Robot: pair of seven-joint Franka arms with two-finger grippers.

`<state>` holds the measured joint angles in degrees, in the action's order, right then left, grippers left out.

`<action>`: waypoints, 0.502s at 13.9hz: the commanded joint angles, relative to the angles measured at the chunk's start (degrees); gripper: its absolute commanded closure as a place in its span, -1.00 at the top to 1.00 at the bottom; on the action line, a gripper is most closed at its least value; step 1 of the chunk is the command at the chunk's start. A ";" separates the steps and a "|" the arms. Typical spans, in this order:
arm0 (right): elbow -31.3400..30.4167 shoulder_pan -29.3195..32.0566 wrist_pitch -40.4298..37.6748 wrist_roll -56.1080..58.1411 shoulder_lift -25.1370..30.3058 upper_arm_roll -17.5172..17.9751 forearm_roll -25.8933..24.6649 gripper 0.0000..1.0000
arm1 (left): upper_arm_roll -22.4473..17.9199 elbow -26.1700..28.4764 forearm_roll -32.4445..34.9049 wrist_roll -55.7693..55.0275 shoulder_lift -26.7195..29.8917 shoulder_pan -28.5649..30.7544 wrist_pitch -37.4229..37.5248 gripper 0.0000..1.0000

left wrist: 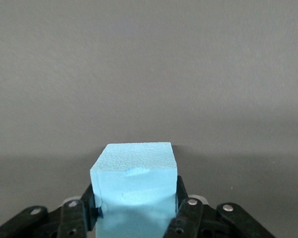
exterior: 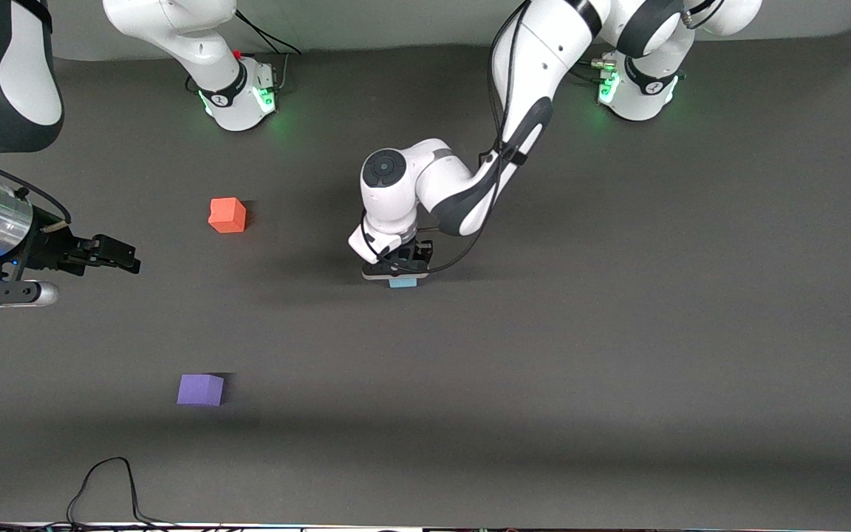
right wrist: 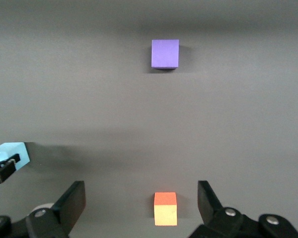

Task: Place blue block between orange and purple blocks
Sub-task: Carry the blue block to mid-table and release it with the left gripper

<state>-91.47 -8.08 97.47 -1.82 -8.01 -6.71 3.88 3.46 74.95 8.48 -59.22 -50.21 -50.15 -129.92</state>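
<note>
The blue block (exterior: 402,282) is a light sky-blue cube at the middle of the table, seen close up in the left wrist view (left wrist: 134,186). My left gripper (exterior: 398,272) (left wrist: 136,201) is around it, one finger on each side, low at the table. The orange block (exterior: 227,215) (right wrist: 165,208) lies toward the right arm's end. The purple block (exterior: 200,389) (right wrist: 165,53) lies nearer the front camera than the orange one. My right gripper (exterior: 126,258) (right wrist: 141,192) is open and empty, up in the air at the right arm's end.
The table is a dark grey mat (exterior: 617,355). A black cable (exterior: 104,488) lies at the edge nearest the front camera. Both arm bases (exterior: 237,92) stand along the edge farthest from the front camera. The blue block and left gripper also show small in the right wrist view (right wrist: 7,152).
</note>
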 commanded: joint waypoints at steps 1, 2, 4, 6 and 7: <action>2.87 -0.97 -1.31 -0.81 -2.61 0.11 1.13 1.00 | -1.00 -2.18 1.36 -1.33 -1.73 -1.27 0.28 0.31; 4.01 -1.67 -1.23 -0.99 -3.93 0.11 1.13 1.00 | -1.00 -2.18 1.36 -1.33 -1.99 -1.36 0.28 0.34; 4.72 -2.47 -1.31 -0.99 -4.30 0.20 1.13 1.00 | -1.00 -2.18 1.36 -1.16 -1.91 -1.36 0.28 1.00; 4.72 -3.26 -1.31 -0.99 -4.47 0.12 1.05 1.00 | -1.09 -2.18 1.19 -0.81 0.10 -0.74 1.68 1.00; 4.55 -3.09 -1.40 -0.99 -4.21 0.11 1.05 1.00 | -0.92 -2.18 1.10 -0.72 1.33 0.65 2.56 1.00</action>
<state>-88.90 -10.93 97.44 -2.00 -11.57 -6.26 4.08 2.96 73.79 8.62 -59.23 -51.07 -50.50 -129.86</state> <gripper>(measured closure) 0.000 0.004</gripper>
